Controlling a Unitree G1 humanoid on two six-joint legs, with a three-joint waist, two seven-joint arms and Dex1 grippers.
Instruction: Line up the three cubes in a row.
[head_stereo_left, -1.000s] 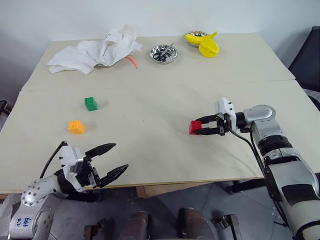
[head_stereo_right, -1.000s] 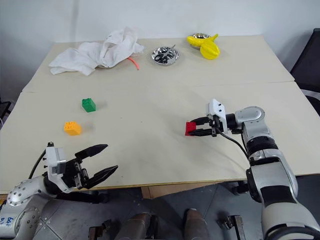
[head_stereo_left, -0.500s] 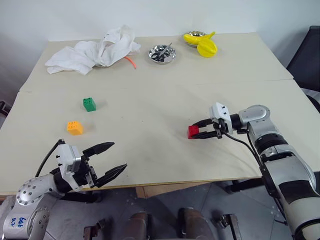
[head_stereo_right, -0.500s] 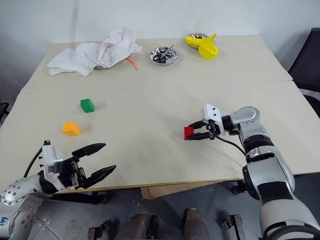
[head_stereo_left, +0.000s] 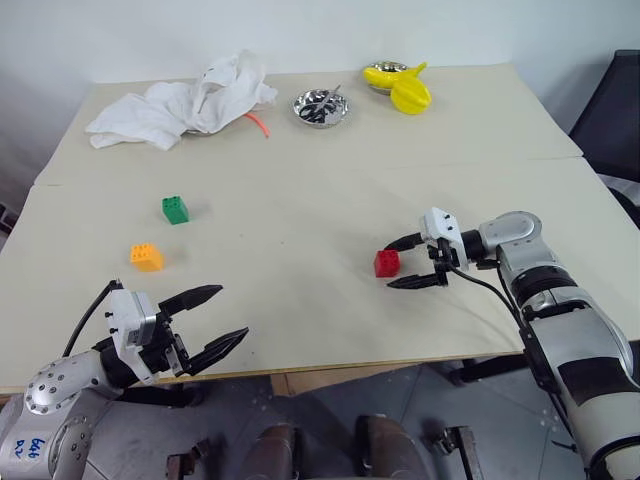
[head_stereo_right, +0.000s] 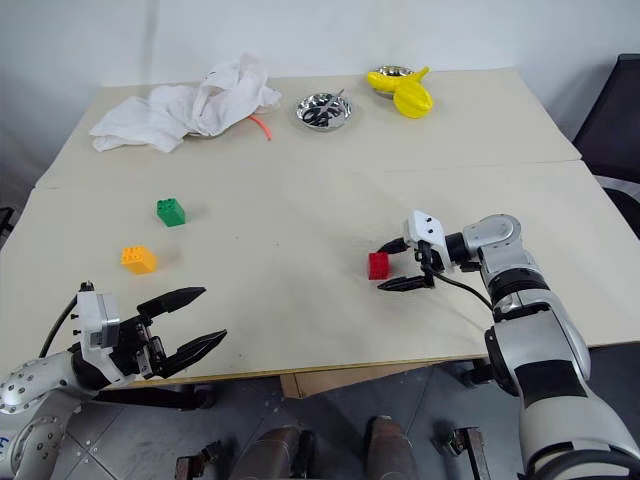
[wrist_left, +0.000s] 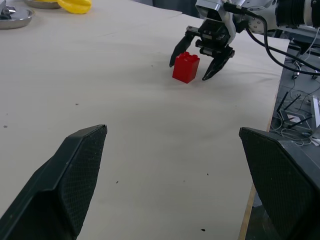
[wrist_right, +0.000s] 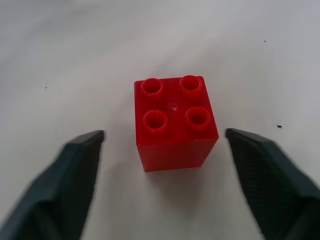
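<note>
Three cubes sit on the table (head_stereo_left: 300, 330), not yet in a row: red cube (head_stereo_left: 386, 263) right of centre, green cube (head_stereo_left: 174, 209) and orange cube (head_stereo_left: 146, 257) well apart from it on the left, orange nearer than green. Right gripper (head_stereo_left: 408, 262) has its fingers spread wide either side of the red cube, touching nothing, cube standing upright on the table, studs up. Left gripper (head_stereo_left: 218, 320) hovers at the near left edge, fingers apart and empty. Judgement: red looks set down; to do it well, back the right gripper straight away without clipping the cube, and check it lines up with the other two, which it doesn't seem to yet. Right wrist view gives clear gaps between the red cube and both fingers (wrist_right: 75, 175), hard to judge from the head views. Head views give the green and orange positions plus the far cloth (head_stereo_left: 180, 100), steel bowl (head_stereo_left: 321, 107) and yellow toy (head_stereo_left: 405, 90).
</note>
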